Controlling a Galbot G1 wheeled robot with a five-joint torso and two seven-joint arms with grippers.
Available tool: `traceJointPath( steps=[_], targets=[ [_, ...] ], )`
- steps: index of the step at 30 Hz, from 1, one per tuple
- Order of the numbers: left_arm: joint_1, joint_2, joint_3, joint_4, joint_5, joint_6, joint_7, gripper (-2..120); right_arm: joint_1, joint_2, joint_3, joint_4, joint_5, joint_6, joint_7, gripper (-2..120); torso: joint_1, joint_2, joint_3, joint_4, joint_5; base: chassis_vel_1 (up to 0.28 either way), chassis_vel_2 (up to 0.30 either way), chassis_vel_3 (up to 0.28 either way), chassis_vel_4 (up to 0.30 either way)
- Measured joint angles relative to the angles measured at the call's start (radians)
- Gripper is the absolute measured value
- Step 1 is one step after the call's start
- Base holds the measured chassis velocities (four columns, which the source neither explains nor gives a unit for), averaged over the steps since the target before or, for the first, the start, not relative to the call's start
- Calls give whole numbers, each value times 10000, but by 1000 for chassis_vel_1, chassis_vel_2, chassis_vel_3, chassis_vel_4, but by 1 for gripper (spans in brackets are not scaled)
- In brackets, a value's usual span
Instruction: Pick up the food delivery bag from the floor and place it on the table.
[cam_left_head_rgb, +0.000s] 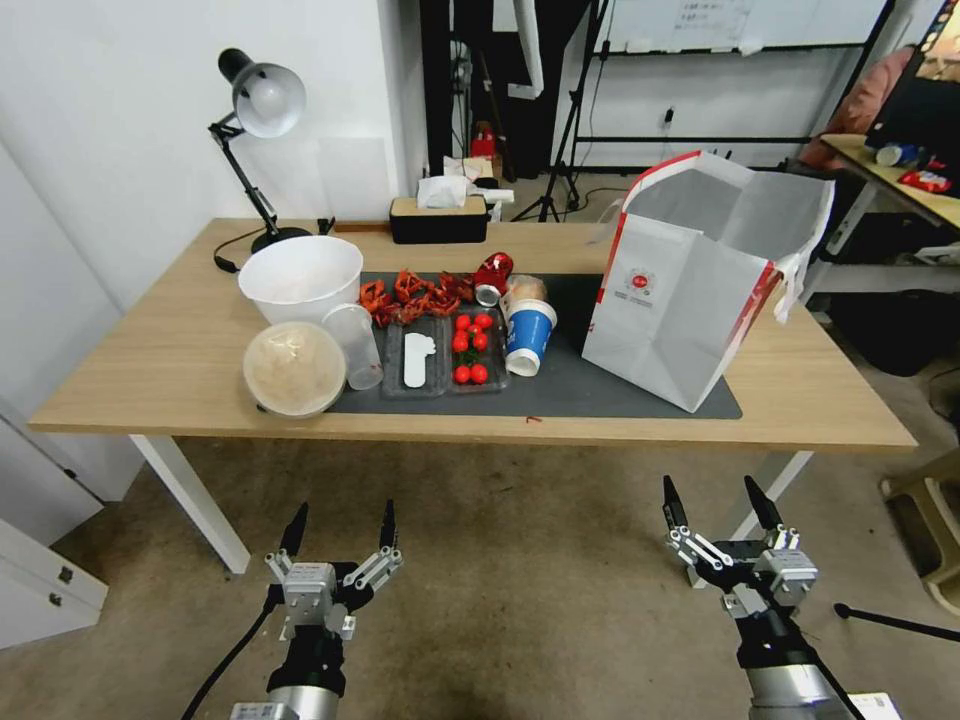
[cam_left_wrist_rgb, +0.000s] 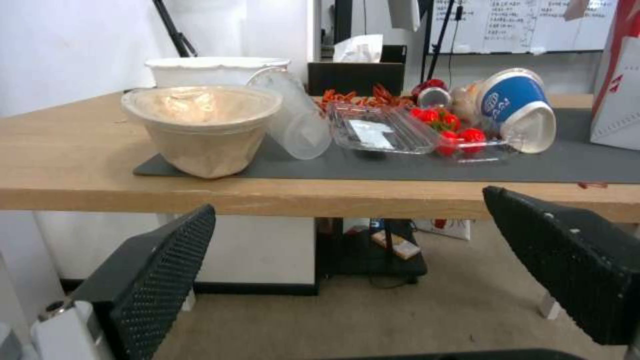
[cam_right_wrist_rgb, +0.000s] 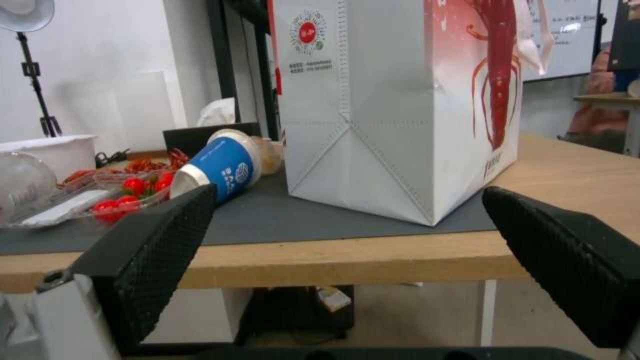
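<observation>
The food delivery bag (cam_left_head_rgb: 690, 290), white with red edges and a foil lining, stands upright and open on the dark mat at the right end of the table (cam_left_head_rgb: 150, 370). The right wrist view shows its side (cam_right_wrist_rgb: 393, 110) with a red crayfish print. My left gripper (cam_left_head_rgb: 340, 530) hangs open and empty over the floor (cam_left_head_rgb: 520, 590), in front of the table's near edge. My right gripper (cam_left_head_rgb: 720, 505) is also open and empty, before the table and higher than its top. Its fingers (cam_right_wrist_rgb: 153, 260) frame the bag's base from a distance.
On the mat lie a white bowl (cam_left_head_rgb: 300, 278), a lidded bowl (cam_left_head_rgb: 293, 368), a clear cup (cam_left_head_rgb: 357, 345), trays with tomatoes (cam_left_head_rgb: 472, 345), crayfish (cam_left_head_rgb: 415, 292) and a tipped blue cup (cam_left_head_rgb: 527, 335). A lamp (cam_left_head_rgb: 255, 120) and tissue box (cam_left_head_rgb: 438, 215) stand behind. A second desk (cam_left_head_rgb: 900, 180) is at right.
</observation>
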Motion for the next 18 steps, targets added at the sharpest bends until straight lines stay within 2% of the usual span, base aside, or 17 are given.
traceJointPath(
  steps=[18],
  targets=[
    [0,0,0,0,0,0,0,100,0,0,0,0,0,0,0,100,0,0,0,0,0,0,0,0,0]
  ],
)
